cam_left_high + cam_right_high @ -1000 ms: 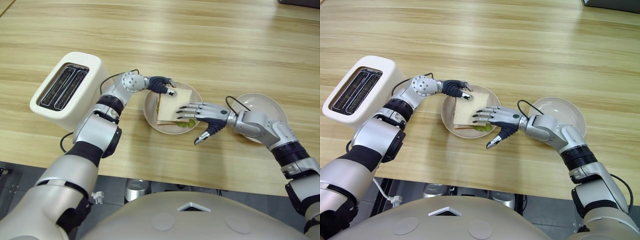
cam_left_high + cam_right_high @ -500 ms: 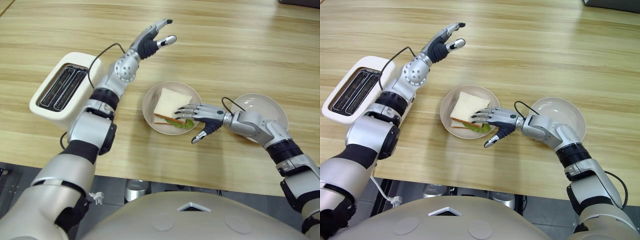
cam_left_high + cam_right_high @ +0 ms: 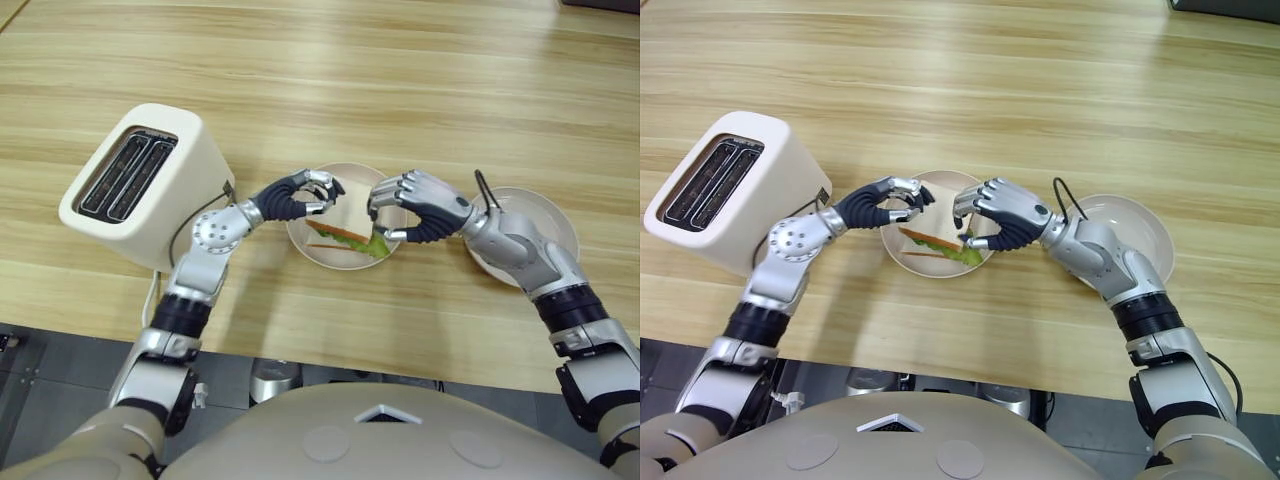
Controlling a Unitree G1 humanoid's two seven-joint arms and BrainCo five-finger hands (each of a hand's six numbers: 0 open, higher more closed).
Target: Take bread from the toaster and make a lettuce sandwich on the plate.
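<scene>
Sandwich (image 3: pixel 345 228) lies on the plate (image 3: pixel 338 265), between the left hand (image 3: pixel 305 193) and right hand (image 3: pixel 412 205). Both hands are curled closed, apparently gripping nothing. Press the top slice squarely, retaining the lettuce (image 3: pixel 377 243).

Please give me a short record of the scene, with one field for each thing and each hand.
toaster: far left, slots look empty
plate: centre, holds sandwich
sandwich: bread over lettuce
left hand: curled at sandwich's left edge
right hand: curled at sandwich's right edge
second plate: right, empty
</scene>
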